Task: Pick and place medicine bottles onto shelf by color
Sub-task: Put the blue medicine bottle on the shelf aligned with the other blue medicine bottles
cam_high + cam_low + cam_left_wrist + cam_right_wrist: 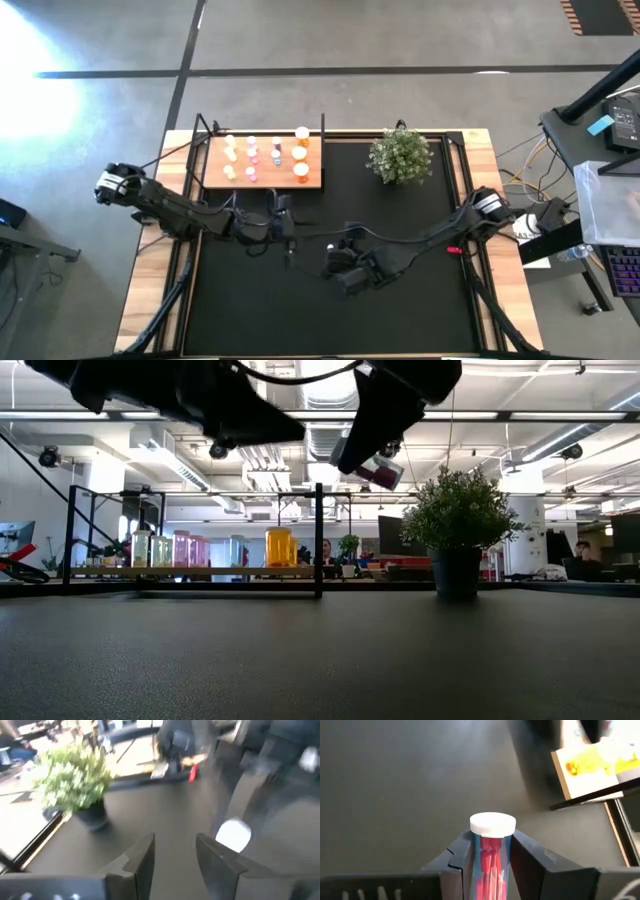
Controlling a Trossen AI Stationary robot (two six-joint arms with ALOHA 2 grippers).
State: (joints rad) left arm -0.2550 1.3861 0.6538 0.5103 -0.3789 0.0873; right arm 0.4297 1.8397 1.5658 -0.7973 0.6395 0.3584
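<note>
right gripper (492,865): clamped on bottle of red pills, white cap, lifted above black mat (400,290)
left gripper (175,855): fingers apart, nothing between, over mat near shelf
plant (400,156): far on mat
shelf (265,175): far left, bottles (252,155) standing on it

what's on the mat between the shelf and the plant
Nothing: in the high view, only bare black mat separates the shelf from the plant.

An open-plan office or lab: exposed ceiling ducts (320,435), strip lights, desks with monitors (395,538).
</note>
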